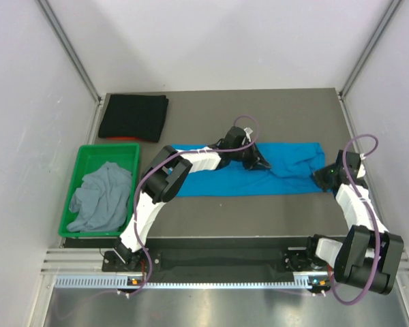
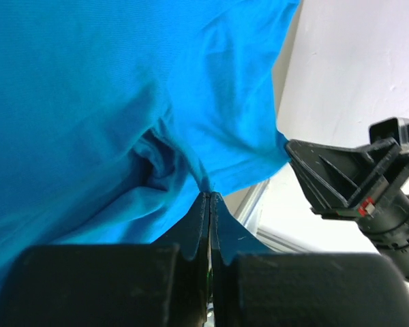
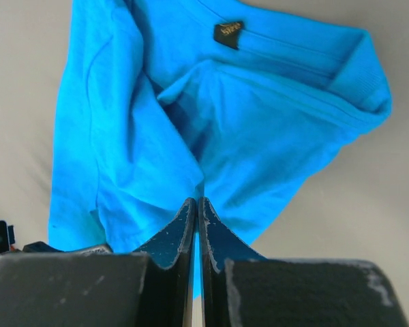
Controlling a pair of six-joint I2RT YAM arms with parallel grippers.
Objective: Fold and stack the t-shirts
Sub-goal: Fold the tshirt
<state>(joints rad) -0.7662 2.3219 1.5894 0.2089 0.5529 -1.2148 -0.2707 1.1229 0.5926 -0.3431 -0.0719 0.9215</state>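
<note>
Right of the green bin (image 1: 82, 163), the blue t-shirt (image 1: 211, 182) lies a long rumpled band; left gripper (image 1: 262, 163) and right gripper (image 1: 321, 178) clamp its cloth

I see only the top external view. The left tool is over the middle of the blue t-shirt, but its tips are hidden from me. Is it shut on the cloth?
Observer: Yes. In the left wrist view the left tool is shut, with a fold of the blue t-shirt pinched at its tips.
Operator: And the other one?
Observer: The right tool is shut too; the right wrist view shows blue cloth between its jaws.
Operator: Which end of the shirt is that?
Observer: The neck end. A dark label sits inside the collar, farther out from the tool.
</note>
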